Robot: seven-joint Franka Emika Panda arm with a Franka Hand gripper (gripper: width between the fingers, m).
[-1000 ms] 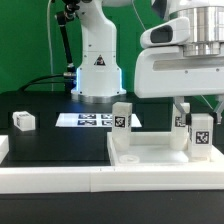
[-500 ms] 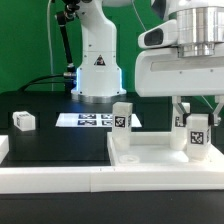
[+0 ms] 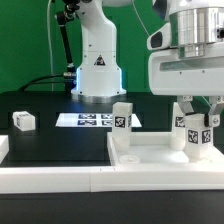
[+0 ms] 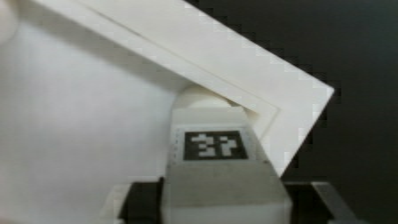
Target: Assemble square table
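Now, well off the slab toward the exterior view's left, a loose leg lies on the black table. A standing leg is upright on the slab's far corner on that side. At the slab's other end stands a rear leg. Just in front of it the gripper, partly closed, clamps the gripped leg at the near corner. Over the last second the wrist has turned and this leg sits at the same height, so it is probably being twisted home.
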